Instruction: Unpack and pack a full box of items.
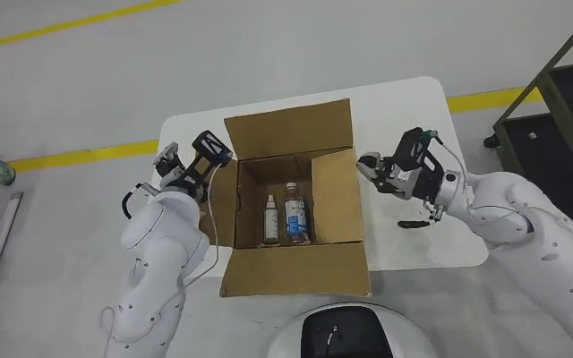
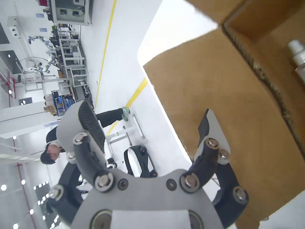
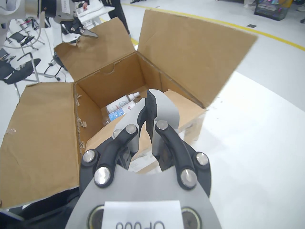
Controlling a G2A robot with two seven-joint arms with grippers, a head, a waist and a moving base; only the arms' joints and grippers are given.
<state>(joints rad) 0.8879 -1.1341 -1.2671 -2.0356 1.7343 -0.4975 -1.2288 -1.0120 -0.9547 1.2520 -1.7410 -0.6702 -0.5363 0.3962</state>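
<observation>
An open cardboard box point(image 1: 295, 268) stands on the white table point(image 1: 403, 112) with three flaps spread and the right one folded in. At its bottom lie a white spray bottle point(image 1: 270, 219) and a clear bottle with a blue label point(image 1: 296, 215); they show again as the spray bottle point(image 3: 124, 101) and the labelled bottle point(image 3: 114, 116). My left gripper point(image 1: 208, 152) is open at the far end of the box's left flap point(image 2: 226, 84), whose edge lies between its fingers point(image 2: 88, 117). My right gripper point(image 3: 147, 110) is shut on nothing, just over the right flap point(image 1: 337, 192).
The far flap point(image 1: 288, 130) tilts up behind the box. Bare table lies to the right of the box, under my right arm. A dark metal cart point(image 1: 537, 125) stands off the table's right side. Chairs point(image 3: 19, 67) and a person stand beyond the left side.
</observation>
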